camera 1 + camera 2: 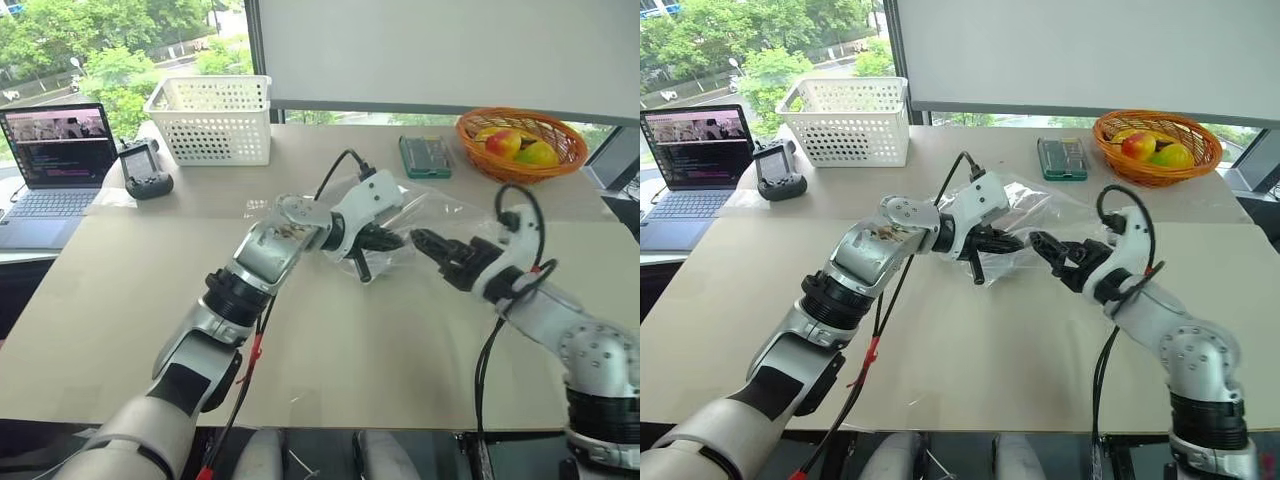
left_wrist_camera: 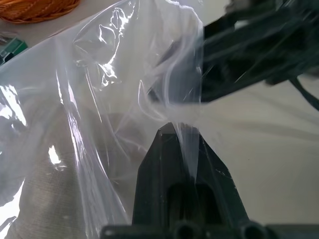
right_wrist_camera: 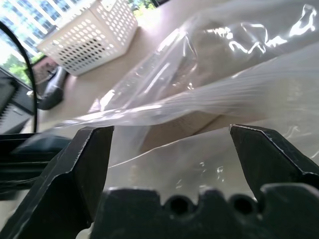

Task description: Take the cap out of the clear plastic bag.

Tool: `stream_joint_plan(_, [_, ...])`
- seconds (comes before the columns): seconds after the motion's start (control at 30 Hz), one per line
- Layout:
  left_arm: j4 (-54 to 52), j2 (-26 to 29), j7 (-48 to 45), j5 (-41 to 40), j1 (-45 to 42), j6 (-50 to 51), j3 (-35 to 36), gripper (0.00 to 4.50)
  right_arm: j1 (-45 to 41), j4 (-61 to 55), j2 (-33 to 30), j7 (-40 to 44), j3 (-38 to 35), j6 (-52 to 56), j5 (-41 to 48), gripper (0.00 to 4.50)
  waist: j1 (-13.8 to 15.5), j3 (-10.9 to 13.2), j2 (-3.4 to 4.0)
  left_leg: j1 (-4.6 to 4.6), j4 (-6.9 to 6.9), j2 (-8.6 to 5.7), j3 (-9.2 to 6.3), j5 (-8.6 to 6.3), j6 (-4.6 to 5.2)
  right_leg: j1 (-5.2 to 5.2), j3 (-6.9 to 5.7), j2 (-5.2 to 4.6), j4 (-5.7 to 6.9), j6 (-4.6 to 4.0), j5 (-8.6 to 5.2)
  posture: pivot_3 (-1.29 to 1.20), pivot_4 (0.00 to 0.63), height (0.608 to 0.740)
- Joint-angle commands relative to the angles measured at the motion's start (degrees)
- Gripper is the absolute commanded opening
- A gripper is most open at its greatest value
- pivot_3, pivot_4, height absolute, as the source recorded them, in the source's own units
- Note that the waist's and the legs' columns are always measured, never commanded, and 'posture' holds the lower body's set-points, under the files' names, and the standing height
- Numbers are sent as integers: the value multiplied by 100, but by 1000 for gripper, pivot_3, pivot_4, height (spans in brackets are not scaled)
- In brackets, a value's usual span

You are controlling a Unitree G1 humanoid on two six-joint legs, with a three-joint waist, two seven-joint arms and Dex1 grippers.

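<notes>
The clear plastic bag (image 1: pixel 440 212) lies crumpled at the middle of the table, partly lifted. My left gripper (image 1: pixel 390 240) is shut on a fold of the bag's film, which runs between the closed fingertips (image 2: pixel 172 132) in the left wrist view. Inside the bag, no cap can be seen through the plastic. My right gripper (image 1: pixel 424 240) faces the left one from the right, close to the bag's edge. It is open, its fingers (image 3: pixel 89 149) spread wide with loose film in front of them and nothing held.
A white perforated basket (image 1: pixel 212 120) stands at the back left, with a laptop (image 1: pixel 55 160) and a black controller (image 1: pixel 146 172) to its left. An orange fruit basket (image 1: pixel 522 145) and a green box (image 1: pixel 425 157) sit at the back right.
</notes>
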Motion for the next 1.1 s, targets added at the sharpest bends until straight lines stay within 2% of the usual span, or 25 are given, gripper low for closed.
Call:
stream_joint_plan(0.03, [-384, -8, -90, -419, -416, 544, 378, 0, -257, 395, 248, 486, 207, -443, -805, 4442, -2, 0, 0, -1, 0, -1, 0, 0, 0, -2, 0, 0, 0, 0, 0, 0, 150, 740])
stream_joint_plan(0.17, [-671, 120, -210, -893, -527, 1341, 543, 0, -544, 696, 465, 842, 312, -564, -1329, 4442, -22, 0, 1, -3, -1, -1, 0, 0, 0, -3, 0, -1, -2, 1, -1, 0, 150, 740])
stream_joint_plan(0.33, [-1010, 350, -257, -1125, -372, 1597, 340, 0, -839, 842, 734, 1051, 187, -359, -1451, 4442, -81, 0, 1, -1, -1, 0, -3, 0, -1, -1, -2, -1, 3, 1, 0, 0, 150, 740])
stream_joint_plan(0.5, [-1162, 377, -167, -1219, -205, 1604, 200, 0, -807, 1035, 1065, 361, -337, 997, -405, 4442, -98, -1, 2, 0, -1, 1, -3, 0, -1, 0, -1, -1, 3, 0, 0, 0, 150, 740])
stream_joint_plan(0.6, [-1170, 433, -77, -1151, -98, 1475, 117, 0, -297, 828, 1522, -588, -959, 1376, 1148, 4442, -81, -1, 2, -2, -2, 2, -8, 0, -1, 0, -4, -2, 3, -1, 0, 0, 150, 740])
stream_joint_plan(0.77, [-1239, 552, 13, -1079, 68, 1282, -45, 0, 133, 207, 1690, -1820, -1220, 1170, 2337, 4442, -114, -2, 4, 1, -2, 0, -7, 0, 0, 3, 2, -5, 6, -1, 1, 0, 150, 740])
stream_joint_plan(0.87, [-1292, 611, 94, -1048, 201, 1219, -134, 0, 488, -64, 1385, -2831, -1151, 1123, 3113, 4442, -115, -3, 6, 5, -2, 1, -8, 0, -1, 3, 0, -1, 9, -2, 1, 0, 150, 740])
stream_joint_plan(1.0, [-1327, 621, 155, -1071, 293, 1198, -183, 0, 879, -244, 1139, -3514, -996, 711, 4399, 4442, -117, -3, 6, 3, -2, 0, -5, 0, -1, 3, 3, -2, 5, -2, 1, 0, 150, 740])
stream_joint_plan(1.1, [-1303, 595, 209, -1065, 297, 1146, -228, 0, 1089, -237, 1207, -3692, -772, 549, 4668, 4442, -123, -3, 6, 3, -2, 1, -6, 0, 0, 5, 3, -1, 4, -2, 1, 0, 150, 740])
